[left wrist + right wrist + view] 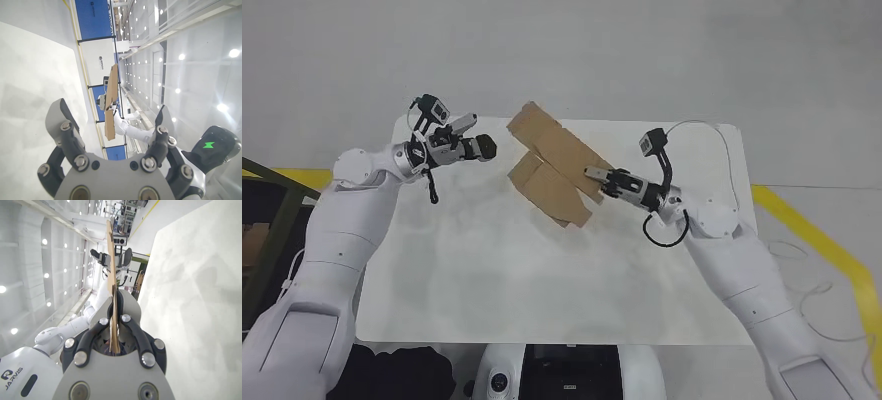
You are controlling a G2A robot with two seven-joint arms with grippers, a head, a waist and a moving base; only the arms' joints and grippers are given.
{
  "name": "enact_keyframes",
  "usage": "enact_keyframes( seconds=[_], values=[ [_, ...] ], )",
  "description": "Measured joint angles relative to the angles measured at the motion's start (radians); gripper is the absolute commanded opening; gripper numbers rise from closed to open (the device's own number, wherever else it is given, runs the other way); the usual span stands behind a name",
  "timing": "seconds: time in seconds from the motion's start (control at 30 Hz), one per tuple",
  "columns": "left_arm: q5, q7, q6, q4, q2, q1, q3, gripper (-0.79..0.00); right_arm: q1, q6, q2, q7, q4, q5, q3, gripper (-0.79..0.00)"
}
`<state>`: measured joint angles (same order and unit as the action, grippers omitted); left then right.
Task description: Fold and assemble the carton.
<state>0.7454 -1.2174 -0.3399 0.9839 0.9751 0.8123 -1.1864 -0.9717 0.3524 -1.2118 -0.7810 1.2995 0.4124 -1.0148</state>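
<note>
The flat carton point(552, 165) hangs over the tabletop point(492, 290), edge pinched by the jaws of the right gripper point(599, 180); the left gripper point(484, 148) hovers nearby, jaws spread; light, stiff board, probably best taken at a free flap edge.

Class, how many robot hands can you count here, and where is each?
2. The left hand is open over the white table's far left, apart from the flat brown cardboard carton; the right hand is shut on that carton's edge. None seems hidden.
</note>
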Motion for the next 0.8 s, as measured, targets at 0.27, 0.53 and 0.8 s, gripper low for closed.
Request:
enact_keyframes(
  seconds=[0.27, 0.53, 0.8],
  values=[
    [-0.079, 0.205, 0.037, 0.187, -0.002, 0.121, -0.006, 0.0, -0.064, -0.104, 0.0, 0.184, 0.117, -0.052, -0.025, -0.785],
    [-0.149, 0.29, 0.089, 0.338, 0.006, 0.187, 0.025, 0.0, -0.091, -0.154, -0.011, 0.307, 0.179, -0.105, -0.009, -0.785],
    [-0.197, 0.304, 0.103, 0.415, 0.014, 0.21, 0.051, 0.0, -0.087, -0.166, -0.028, 0.364, 0.18, -0.114, 0.021, -0.785]
  ],
)
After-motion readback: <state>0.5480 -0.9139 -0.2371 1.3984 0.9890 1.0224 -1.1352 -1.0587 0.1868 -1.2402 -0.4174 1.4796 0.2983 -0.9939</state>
